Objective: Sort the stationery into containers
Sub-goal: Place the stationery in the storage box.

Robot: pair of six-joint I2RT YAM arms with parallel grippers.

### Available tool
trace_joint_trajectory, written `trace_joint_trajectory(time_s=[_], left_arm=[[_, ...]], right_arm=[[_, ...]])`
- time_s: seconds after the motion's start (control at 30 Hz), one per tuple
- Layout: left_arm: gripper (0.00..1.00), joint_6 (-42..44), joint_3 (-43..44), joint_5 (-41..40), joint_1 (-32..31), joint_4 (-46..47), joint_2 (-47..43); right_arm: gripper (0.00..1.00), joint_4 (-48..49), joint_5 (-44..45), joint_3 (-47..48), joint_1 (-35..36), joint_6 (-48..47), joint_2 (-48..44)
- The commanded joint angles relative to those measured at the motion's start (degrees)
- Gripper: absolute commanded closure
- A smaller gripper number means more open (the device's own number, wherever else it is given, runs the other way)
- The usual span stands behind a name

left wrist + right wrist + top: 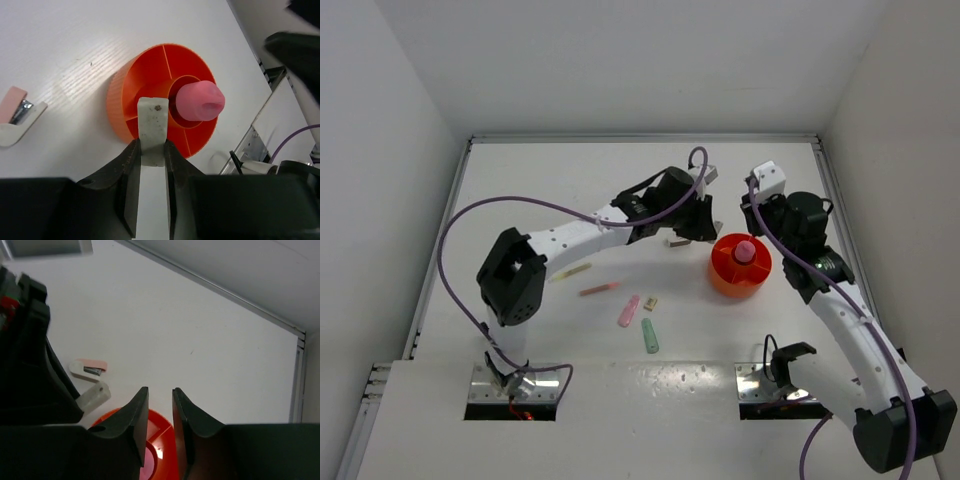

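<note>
Grasping, left claw (152,145): clenched on a small white block (152,119), which is pinched upright between the two fingers.
Block's place: over the near rim of the orange tub (116,102), not yet in a compartment; I cannot tell whether it touches the rim.
Tub: round, with dividers and a central hub; a pink cap (200,101) stands out of the hub.
Right claw (160,395): fingers drawn near together with a narrow gap, nothing between them; it hangs over the tub's edge.
Left wrist view: the grip on the block and the tub's inner walls.
Right wrist view only: the left claw as a dark mass at the left, with the block's pale tip poking from it; the right fingers hide most of the tub.
Top view only: both claws meeting at the tub on the white surface (540,180); the left claw hides part of the block.
Stapler (15,115): small, pink and white, lying near the tub.
Loose items: yellow stick (570,272), pink stick (599,290), pink marker (628,311), green marker (649,336) and tan block (650,303), all well apart from the tub, to its left in the top view.
</note>
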Motion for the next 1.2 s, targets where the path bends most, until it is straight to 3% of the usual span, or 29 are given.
trace_joint_trajectory(time_s=[0.0,0.43,1.17], left_arm=[[0.83,-2.43,1.76,3.55,-1.38,3.58,2.22],[0.78,-14.99,-4.3,1.26,-4.82,8.77,1.61],[0.62,-18.25,-3.61,-1.64,-6.49,8.77,6.08]], right_arm=[[0.74,4.06,3.8,-0.39,0.11,0.87,-0.77],[0.73,4.58,4.33,-0.39,0.11,1.4,-1.29],[0.72,5.11,4.86,-0.92,-0.42,1.4,-1.29]])
